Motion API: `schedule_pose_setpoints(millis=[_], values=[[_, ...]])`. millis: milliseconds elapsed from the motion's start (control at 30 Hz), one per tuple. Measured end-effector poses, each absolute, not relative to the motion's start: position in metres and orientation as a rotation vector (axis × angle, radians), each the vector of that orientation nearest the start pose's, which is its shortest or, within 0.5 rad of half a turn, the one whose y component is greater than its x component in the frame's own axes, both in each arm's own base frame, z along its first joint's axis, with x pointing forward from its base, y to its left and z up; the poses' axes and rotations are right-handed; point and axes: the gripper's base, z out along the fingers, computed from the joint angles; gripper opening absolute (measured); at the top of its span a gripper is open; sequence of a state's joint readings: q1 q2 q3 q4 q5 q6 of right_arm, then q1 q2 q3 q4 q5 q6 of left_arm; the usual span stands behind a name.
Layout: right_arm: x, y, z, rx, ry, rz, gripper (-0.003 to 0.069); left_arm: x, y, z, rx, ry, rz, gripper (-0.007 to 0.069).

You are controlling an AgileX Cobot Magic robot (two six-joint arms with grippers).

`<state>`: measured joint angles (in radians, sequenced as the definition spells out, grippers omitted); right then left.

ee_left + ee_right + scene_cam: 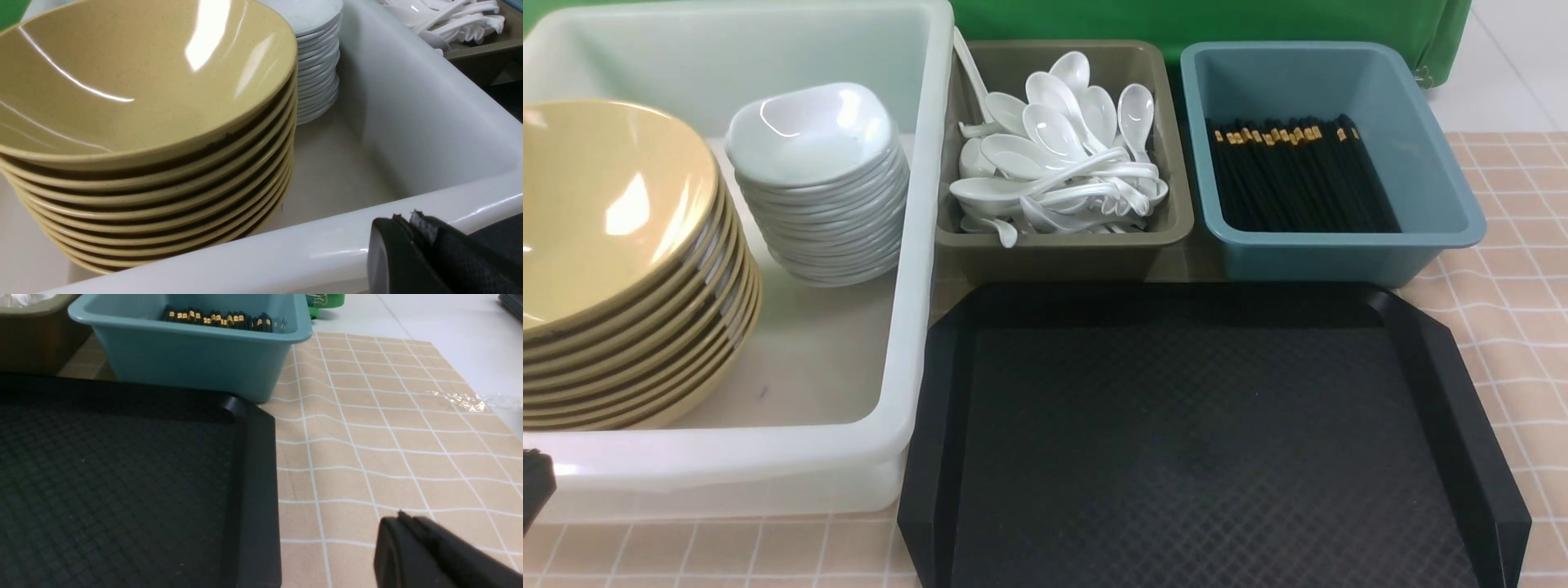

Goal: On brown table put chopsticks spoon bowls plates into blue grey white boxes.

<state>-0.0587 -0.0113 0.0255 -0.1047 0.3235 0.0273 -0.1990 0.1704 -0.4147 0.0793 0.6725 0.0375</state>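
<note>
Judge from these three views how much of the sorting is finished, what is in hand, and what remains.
Sorting looks complete. Yellow bowls and white plates are stacked in the white box, spoons fill the grey box, and chopsticks lie in the blue box. Nothing visible is in hand: each wrist view shows only a dark gripper edge. The black tray is empty, so nothing visible remains.

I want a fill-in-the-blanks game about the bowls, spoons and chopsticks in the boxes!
1. The yellow bowls are stacked inside the ____ box.
2. The white spoons lie piled in the ____ box.
3. The black chopsticks lie in the ____ box.
4. The stack beside the yellow bowls is made of small ____ plates.

Missing words: white; grey; blue; white
</note>
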Motion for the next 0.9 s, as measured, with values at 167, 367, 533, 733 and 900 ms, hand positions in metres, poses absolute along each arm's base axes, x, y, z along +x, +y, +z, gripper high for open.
schedule_pose_setpoints(millis=[167, 367, 533, 733, 900], values=[[0.054, -0.006, 0.176, 0.014, 1.821, -0.121, 0.0037, 0.044, -0.004, 0.281, 0.251, 1.893, -0.020, 0.0001], [0.054, -0.006, 0.176, 0.013, 1.821, -0.122, 0.0038, 0.044, -0.004, 0.281, 0.251, 1.893, -0.020, 0.0001], [0.054, -0.006, 0.176, 0.013, 1.821, -0.122, 0.0040, 0.044, -0.004, 0.281, 0.251, 1.893, -0.020, 0.0001], [0.054, -0.006, 0.176, 0.013, 1.821, -0.122, 0.0044, 0.045, -0.005, 0.278, 0.250, 1.886, -0.024, 0.0001], [0.054, -0.006, 0.176, 0.013, 1.821, -0.122, 0.0047, 0.055, -0.007, 0.258, 0.208, 1.750, -0.025, 0.0001]])
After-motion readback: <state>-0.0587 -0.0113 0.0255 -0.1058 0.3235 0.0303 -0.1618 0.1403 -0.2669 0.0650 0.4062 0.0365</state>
